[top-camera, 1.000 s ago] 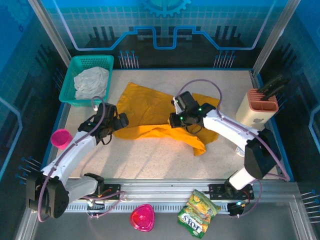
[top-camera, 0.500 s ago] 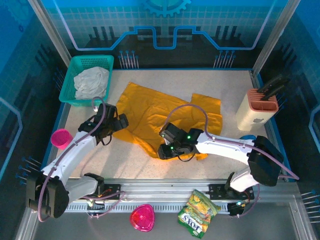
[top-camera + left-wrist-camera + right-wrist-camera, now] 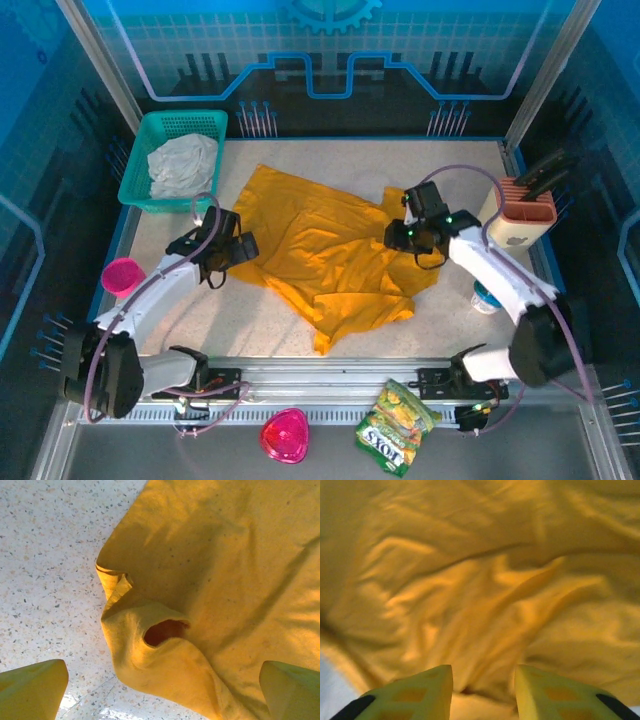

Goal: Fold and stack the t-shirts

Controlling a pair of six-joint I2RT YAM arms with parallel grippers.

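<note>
The mustard-orange t-shirt point(image 3: 320, 250) lay crumpled and half spread across the middle of the desk point(image 3: 250, 320), one corner trailing toward the near edge. The left end effector point(image 3: 238, 247) hovered at the shirt's left border, released. In the left wrist view its fingers point(image 3: 32, 690) stood wide apart on either side of a rumpled fold, with only their tips in frame. The right end effector point(image 3: 400, 236) sat over the shirt's right part. The right wrist view was blurred: its fingers point(image 3: 422, 690) were close together with a ridge of cloth running into the gap, and I cannot tell whether they pinched it. A small white-and-blue object point(image 3: 484, 297) was mostly in view beside the right arm.
</note>
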